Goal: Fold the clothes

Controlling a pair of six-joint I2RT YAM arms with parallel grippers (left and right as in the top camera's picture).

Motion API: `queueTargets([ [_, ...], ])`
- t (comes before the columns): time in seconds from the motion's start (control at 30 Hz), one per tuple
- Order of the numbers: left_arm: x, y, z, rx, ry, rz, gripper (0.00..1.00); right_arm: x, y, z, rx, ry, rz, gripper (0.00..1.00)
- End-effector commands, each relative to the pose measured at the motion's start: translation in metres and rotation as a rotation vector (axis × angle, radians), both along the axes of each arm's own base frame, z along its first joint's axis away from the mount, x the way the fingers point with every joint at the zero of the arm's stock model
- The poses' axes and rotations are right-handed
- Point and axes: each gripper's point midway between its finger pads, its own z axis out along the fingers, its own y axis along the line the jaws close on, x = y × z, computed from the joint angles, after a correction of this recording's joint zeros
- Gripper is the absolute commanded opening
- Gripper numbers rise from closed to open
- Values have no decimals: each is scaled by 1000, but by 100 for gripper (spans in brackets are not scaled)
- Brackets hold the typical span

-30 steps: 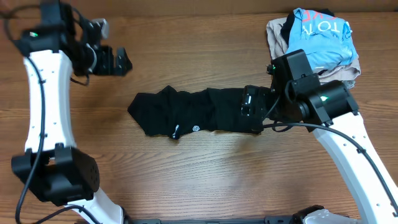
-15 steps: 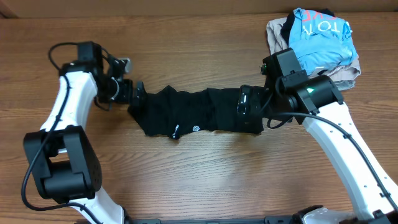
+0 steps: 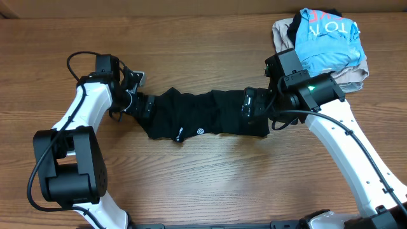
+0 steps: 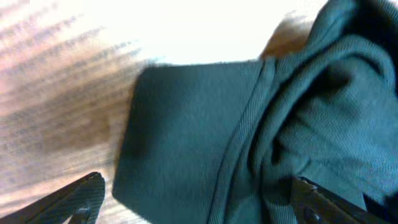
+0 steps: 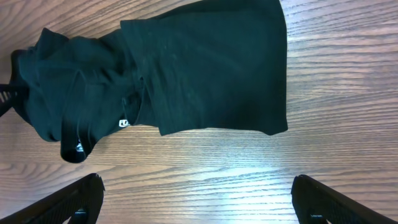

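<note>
A limp black fabric garment (image 3: 203,117) lies bunched lengthwise on the wooden worktop (image 3: 203,184). The left claw (image 3: 144,105) is spread wide at its left end, the right claw (image 3: 250,109) equally wide over its right.

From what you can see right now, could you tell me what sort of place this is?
Probably a robot lab workbench: a wood-grain table, the left arm and right arm at a black garment, spare clothes piled in a corner.
</note>
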Motion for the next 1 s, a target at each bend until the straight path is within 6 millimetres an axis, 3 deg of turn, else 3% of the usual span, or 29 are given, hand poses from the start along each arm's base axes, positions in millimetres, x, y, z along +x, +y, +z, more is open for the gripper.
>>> queueTargets([
  [0.0, -5, -17, -12, 13, -4, -70, 93, 0, 0, -1, -11, -4, 6, 100],
  [0.17, -7, -44, -25, 16, -45, -144, 91, -1, -1, -2, -12, 0, 6, 100],
  [0.27, -10, -49, -31, 39, -47, -162, 84, -1, -1, -2, -12, 0, 6, 100],
  [0.33, -10, -44, -33, 71, -45, -152, 68, -1, -1, -2, -12, 0, 6, 100],
  [0.4, -9, -37, -34, 101, -42, -129, 40, 0, -1, -2, -11, -1, 6, 96],
  [0.47, -7, -26, -34, 133, -38, -79, 18, 1, 0, -1, -10, -5, 6, 86],
  [0.53, -3, -19, -33, 150, -39, -35, 4, 2, 0, -1, -7, -11, 6, 71],
  [0.57, 0, -16, -30, 154, -43, -25, 4, 3, 1, -1, -6, -15, 6, 65],
  [0.6, 3, -14, -25, 155, -45, -18, 4, 5, 2, 0, -3, -22, 6, 52],
  [0.67, 11, -8, -12, 182, -50, -11, 4, 9, 4, 0, 8, -37, 4, 16],
  [0.7, 15, -4, -4, 206, -51, -4, 4, 12, 6, 0, 19, -45, 5, 7],
  [0.87, 32, 4, 46, 256, -57, 8, 4, 30, 33, -15, 128, -65, 46, 4],
  [0.97, 37, 3, 73, 256, -68, 1, 4, 42, 46, -38, 164, -53, 40, 4],
])
